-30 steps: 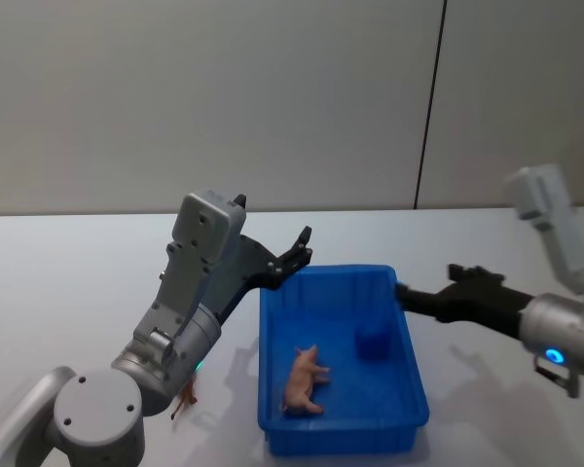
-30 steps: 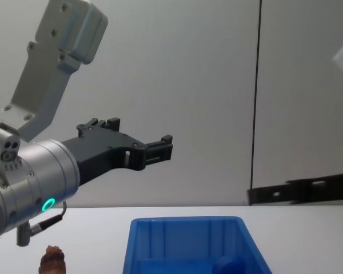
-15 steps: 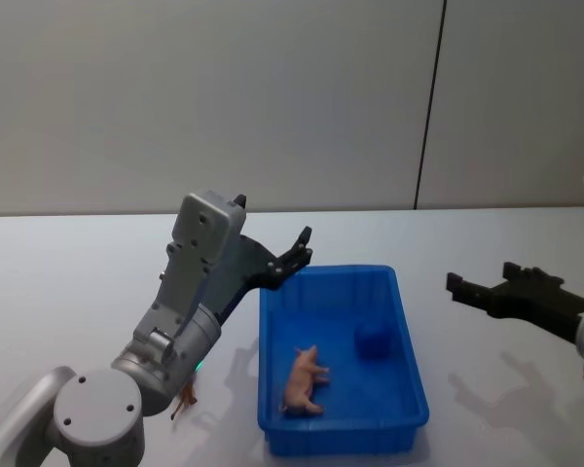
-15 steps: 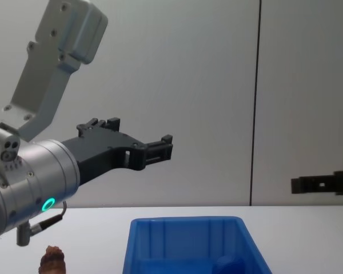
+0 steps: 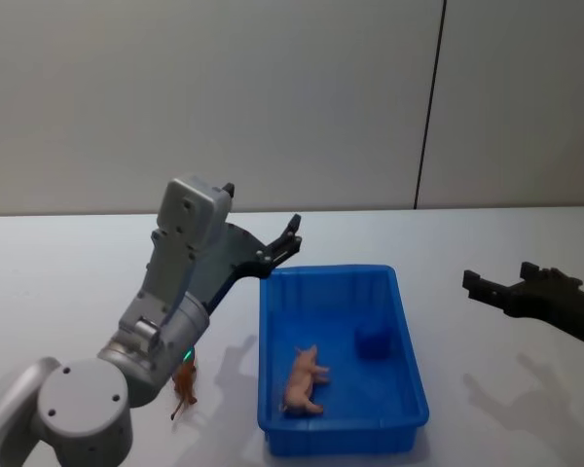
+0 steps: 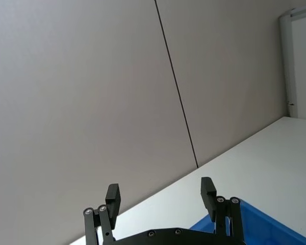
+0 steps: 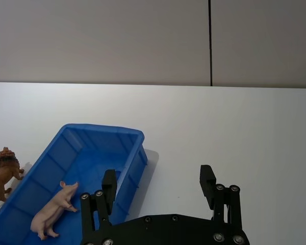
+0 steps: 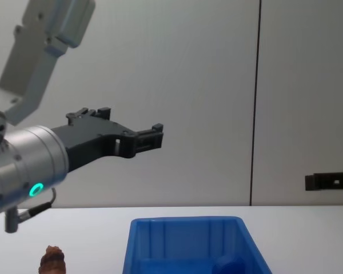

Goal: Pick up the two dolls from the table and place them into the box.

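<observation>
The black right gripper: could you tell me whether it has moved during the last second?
Yes: the right gripper withdrew rightward, away from the bright blue plastic bin.

The left arm [image 8: 28, 165] is formed of a brushed silver cylinder, marked with a glowing green ring [image 8: 34, 189] and fitted beneath with a thin cable [image 8: 37, 206]. It is joined to a pale grey boxy link [image 8: 43, 43] dotted with small round screw holes. The left gripper [image 6: 160, 193] and right gripper [image 7: 158, 178] are made in matte black, with flat rectangular fingers [image 7: 207, 178] hinged on silver-headed screws [image 7: 217, 187].
</observation>
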